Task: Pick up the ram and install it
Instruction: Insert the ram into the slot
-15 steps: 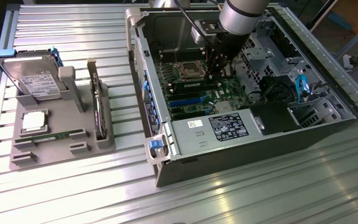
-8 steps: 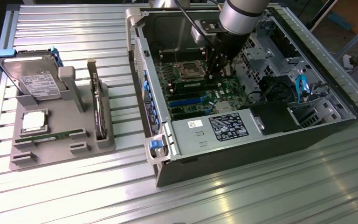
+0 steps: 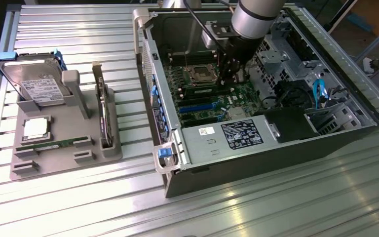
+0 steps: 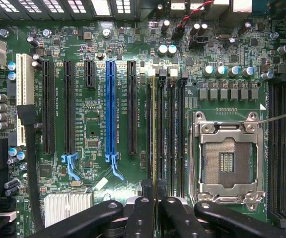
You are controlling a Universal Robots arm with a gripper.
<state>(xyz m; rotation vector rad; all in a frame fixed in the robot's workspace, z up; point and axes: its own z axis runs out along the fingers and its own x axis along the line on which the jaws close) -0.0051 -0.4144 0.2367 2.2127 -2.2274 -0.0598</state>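
Note:
The ram shows edge-on in the wrist view as a thin green-gold strip. My gripper is shut on its near end, with a black finger on either side. The stick runs along the memory slot nearest the black expansion slots, beside the other memory slots. I cannot tell whether it is seated or just above the slot. In the exterior view the gripper reaches down into the open computer case, over the motherboard.
The empty processor socket lies close beside the memory slots. A blue expansion slot is on the other side. On the exterior view's left, a grey holder carries a hard drive, a silver processor and another green stick.

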